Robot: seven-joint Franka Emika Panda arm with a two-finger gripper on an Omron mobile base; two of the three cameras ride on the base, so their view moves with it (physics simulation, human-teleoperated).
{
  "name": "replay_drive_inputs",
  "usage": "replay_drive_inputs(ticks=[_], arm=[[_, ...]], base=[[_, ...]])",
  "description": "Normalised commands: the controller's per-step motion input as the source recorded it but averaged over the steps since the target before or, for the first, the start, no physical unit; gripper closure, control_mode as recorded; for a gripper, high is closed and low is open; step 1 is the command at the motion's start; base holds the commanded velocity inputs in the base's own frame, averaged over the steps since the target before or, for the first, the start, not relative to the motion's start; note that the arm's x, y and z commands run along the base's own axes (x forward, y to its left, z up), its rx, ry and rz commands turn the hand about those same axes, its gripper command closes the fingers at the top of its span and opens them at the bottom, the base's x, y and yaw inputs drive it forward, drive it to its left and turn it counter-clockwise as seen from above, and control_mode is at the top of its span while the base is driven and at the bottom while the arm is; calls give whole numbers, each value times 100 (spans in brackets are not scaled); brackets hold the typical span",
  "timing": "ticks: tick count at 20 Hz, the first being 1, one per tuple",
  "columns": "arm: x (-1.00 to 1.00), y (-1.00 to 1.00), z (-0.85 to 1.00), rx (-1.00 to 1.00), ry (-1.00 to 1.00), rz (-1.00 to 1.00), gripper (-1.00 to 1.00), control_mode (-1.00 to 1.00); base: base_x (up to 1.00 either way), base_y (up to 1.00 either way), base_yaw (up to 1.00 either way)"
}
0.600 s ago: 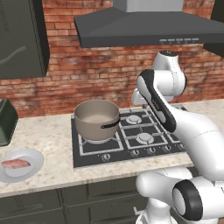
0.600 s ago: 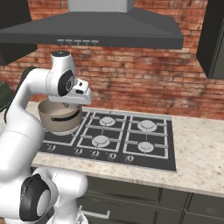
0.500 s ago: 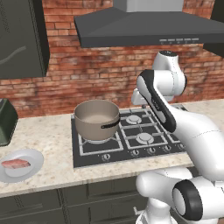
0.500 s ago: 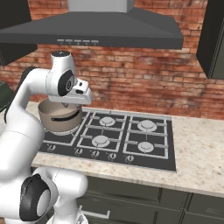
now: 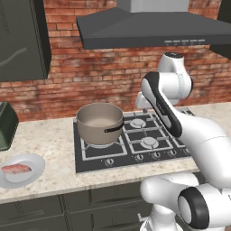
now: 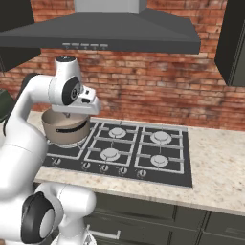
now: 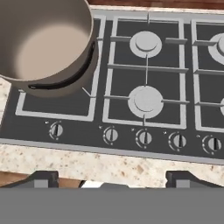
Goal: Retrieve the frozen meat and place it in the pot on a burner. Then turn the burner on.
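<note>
Pot (image 5: 99,123): matte grey-beige metal cylinder, tall straight walls, pale inside, on the cooktop's (image 5: 135,155) left grate, dark side handle at about 5 o'clock. Cooktop is glossy black with square grates and round silver burner caps (image 7: 145,99). Hand view adds a row of five small round knobs (image 7: 111,134) along the front edge. Left base view adds the frozen meat (image 5: 16,168): flat pinkish-red slab on a round white plate (image 5: 34,171) at 9 o'clock of the cooktop, long axis roughly 9–3. Gripper (image 7: 111,178) fingers spread wide, holding nothing.

Even, soft light; perhaps slightly blurry
</note>
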Motion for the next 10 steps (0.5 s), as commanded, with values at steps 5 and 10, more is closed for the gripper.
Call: replay_drive_inputs(ticks=[5, 10], arm=[[-33, 33, 0, 0, -1, 9, -100, -100], [-35, 56, 0, 0, 0, 13, -100, -100]], base=[[0, 0, 0], [0, 0, 0]])
